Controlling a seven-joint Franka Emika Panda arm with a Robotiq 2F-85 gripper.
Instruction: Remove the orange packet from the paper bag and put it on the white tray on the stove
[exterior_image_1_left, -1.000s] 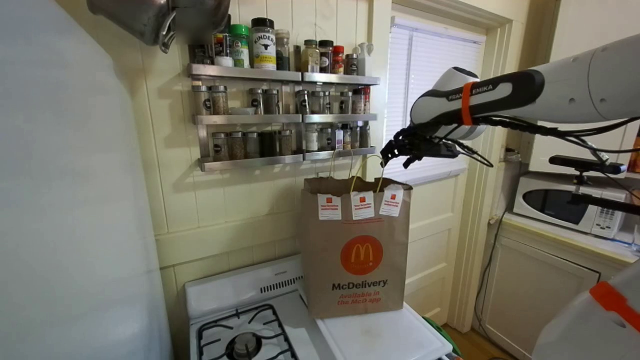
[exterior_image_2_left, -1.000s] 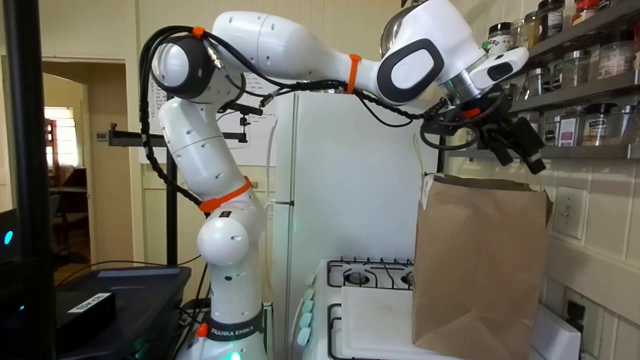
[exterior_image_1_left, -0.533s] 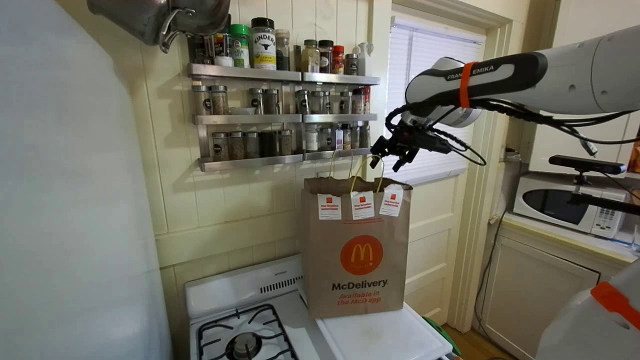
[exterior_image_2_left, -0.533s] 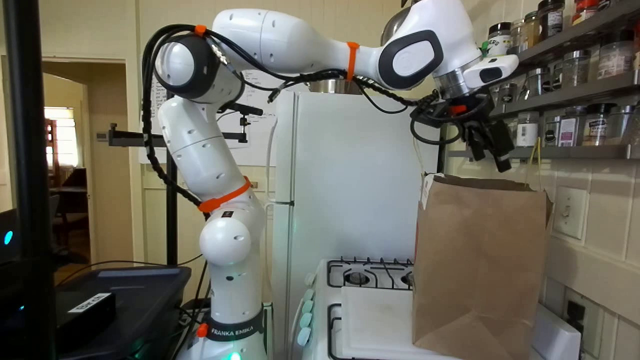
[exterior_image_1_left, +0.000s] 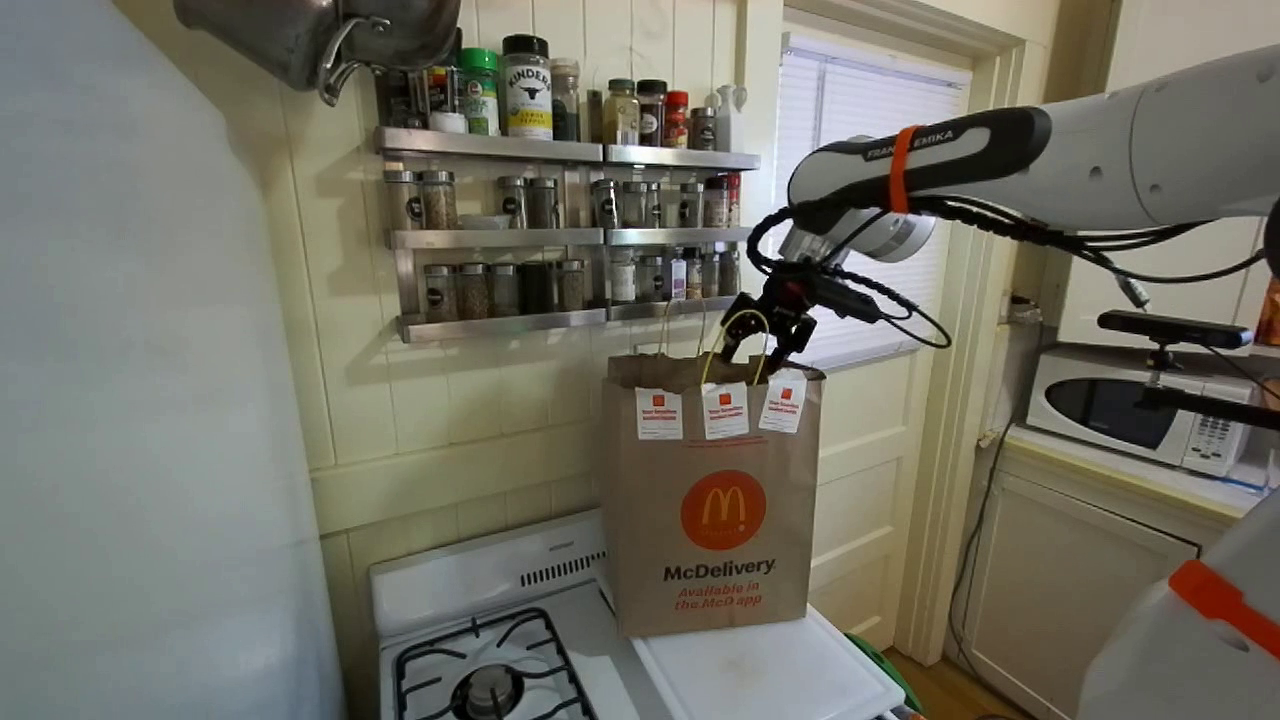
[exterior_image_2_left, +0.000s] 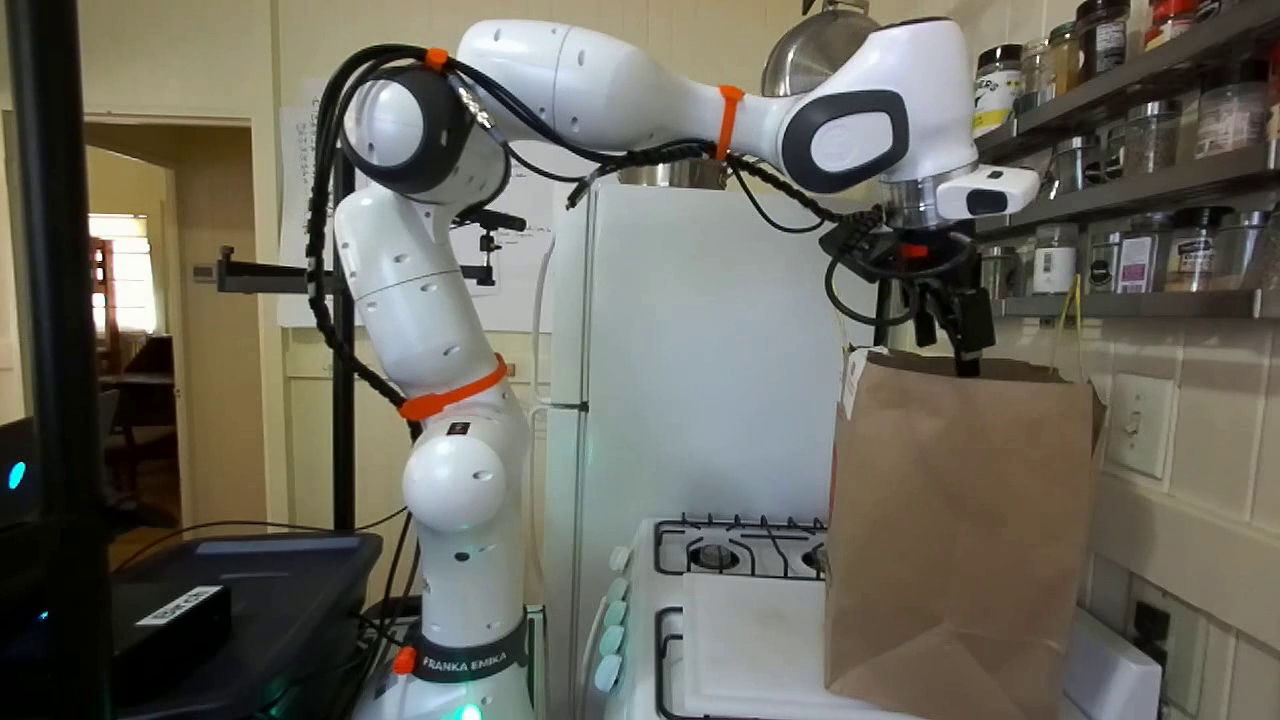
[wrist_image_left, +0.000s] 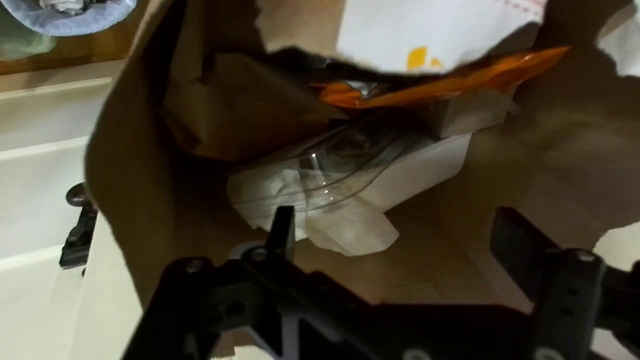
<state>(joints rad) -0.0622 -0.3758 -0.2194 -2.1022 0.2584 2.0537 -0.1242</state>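
Observation:
The brown paper bag (exterior_image_1_left: 640, 520) stands upright on the stove, partly on the white tray (exterior_image_1_left: 770, 670); both also show in an exterior view, the bag (exterior_image_2_left: 960, 530) and the tray (exterior_image_2_left: 755, 640). My gripper (exterior_image_1_left: 752, 358) points down at the bag's open top. In an exterior view one fingertip of the gripper (exterior_image_2_left: 946, 355) dips just below the rim. In the wrist view the gripper (wrist_image_left: 395, 217) is open and empty. The orange packet (wrist_image_left: 420, 94) lies inside the bag, above the gap between the fingers in that picture, partly hidden by the bag's torn edge.
Inside the bag are a clear plastic container (wrist_image_left: 325, 185), a white box (wrist_image_left: 420, 170) and a brown paper piece (wrist_image_left: 245, 105). A yellow handle (exterior_image_1_left: 745, 315) rises beside the gripper. Spice shelves (exterior_image_1_left: 675, 232) hang on the wall behind. A burner grate (exterior_image_1_left: 490, 665) is beside the tray.
My gripper has moved over the bag's opening, tilted to point more straight down and lowered until a fingertip is inside the rim. The bag and tray have not moved.

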